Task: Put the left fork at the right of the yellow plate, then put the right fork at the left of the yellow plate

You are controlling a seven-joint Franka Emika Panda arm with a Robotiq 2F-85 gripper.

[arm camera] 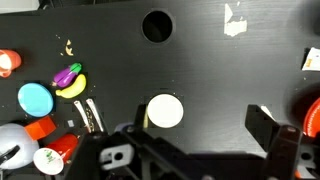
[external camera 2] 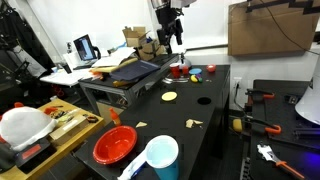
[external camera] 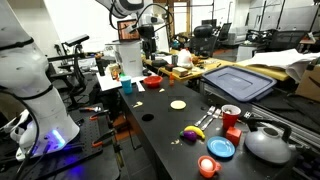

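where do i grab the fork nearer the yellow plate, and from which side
Come straight down from above and close across the narrow shaft of the fork, around mid-length. It lies flat on the black table, long and thin, so a top pinch probably suits best. The second fork lies close alongside, so keep the opening narrow. The gripper stands open.

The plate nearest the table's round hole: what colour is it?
The plate is pale yellow, almost cream; the exterior views show it best.
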